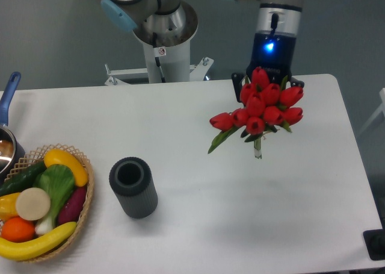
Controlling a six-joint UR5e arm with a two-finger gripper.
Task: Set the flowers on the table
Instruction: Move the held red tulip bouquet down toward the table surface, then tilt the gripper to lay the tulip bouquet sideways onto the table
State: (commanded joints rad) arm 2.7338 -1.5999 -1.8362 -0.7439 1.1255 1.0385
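Note:
The flowers [262,108], a bunch of red tulips with green leaves and a stem end pointing down, hang at the back right over the white table [204,189]. My gripper [268,83] comes down from above behind the tulip heads and is shut on the bunch. Its fingertips are mostly hidden by the blooms; dark finger parts show on either side of them. The stem end [257,150] points down toward the tabletop; I cannot tell whether it touches.
A dark ribbed cylinder [133,186] stands upright left of centre. A wicker basket [86,197] of toy fruit and vegetables is at the front left, with a blue-handled pot [6,143] behind it. The robot base [162,42] is at the back.

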